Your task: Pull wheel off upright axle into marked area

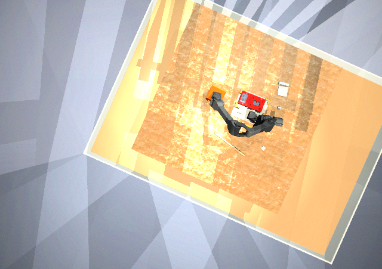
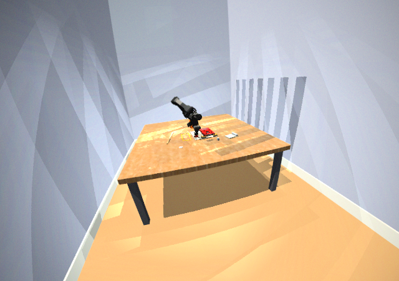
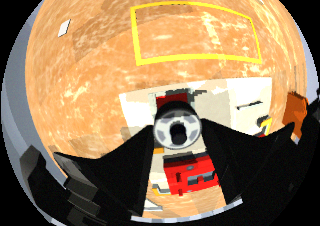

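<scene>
Wood table fills the wrist view. In the middle, the gripper is squeezed tight on the wheel, one dark finger on each side. I think the wheel is still on the axle now, but I cannot tell for sure. The yellow marked area sits further ahead with nothing in it. What is left: pull the wheel off, carry it there, set it down, open up and back away.

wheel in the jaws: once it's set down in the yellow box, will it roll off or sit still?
Likely stiff: the wheel keeps a round outline, pinched in the gripper. Laid flat on its face inside the yellow marked area, it probably stays put; left on its rim, it could roll. It looks small beside the fingers, so probably light.
</scene>
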Controlling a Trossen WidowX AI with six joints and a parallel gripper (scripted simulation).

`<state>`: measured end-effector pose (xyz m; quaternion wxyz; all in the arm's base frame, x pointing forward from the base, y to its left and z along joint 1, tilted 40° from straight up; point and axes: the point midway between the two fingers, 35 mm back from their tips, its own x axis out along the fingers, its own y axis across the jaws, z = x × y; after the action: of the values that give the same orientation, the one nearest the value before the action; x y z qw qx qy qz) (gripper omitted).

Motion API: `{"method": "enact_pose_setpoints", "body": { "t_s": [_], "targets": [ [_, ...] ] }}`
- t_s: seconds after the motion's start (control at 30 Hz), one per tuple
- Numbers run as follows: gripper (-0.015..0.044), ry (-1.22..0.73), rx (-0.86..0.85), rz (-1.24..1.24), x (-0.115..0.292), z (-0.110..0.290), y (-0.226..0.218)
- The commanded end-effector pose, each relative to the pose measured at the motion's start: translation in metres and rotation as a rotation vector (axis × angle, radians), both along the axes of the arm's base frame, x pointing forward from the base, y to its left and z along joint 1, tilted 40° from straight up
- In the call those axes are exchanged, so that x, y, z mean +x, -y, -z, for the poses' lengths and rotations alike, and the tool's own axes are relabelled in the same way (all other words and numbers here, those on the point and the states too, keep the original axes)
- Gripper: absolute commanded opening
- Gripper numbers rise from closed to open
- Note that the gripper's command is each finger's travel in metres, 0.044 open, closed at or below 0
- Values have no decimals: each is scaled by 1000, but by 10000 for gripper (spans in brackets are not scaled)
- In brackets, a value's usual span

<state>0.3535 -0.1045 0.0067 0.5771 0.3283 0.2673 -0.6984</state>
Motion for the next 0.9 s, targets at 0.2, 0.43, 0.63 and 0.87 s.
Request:
{"method": "enact_pose_setpoints", "body": {
  "t_s": [0.2, 0.43, 0.63, 0.87],
  "targets": [
    [0, -1, 1, -4, 0, -4, -5],
    [0, -1, 1, -5, 1, -6, -7],
    [0, -1, 0, -5, 1, -7, -8],
    [0, -1, 0, -6, 1, -9, -10]
  ]
}}
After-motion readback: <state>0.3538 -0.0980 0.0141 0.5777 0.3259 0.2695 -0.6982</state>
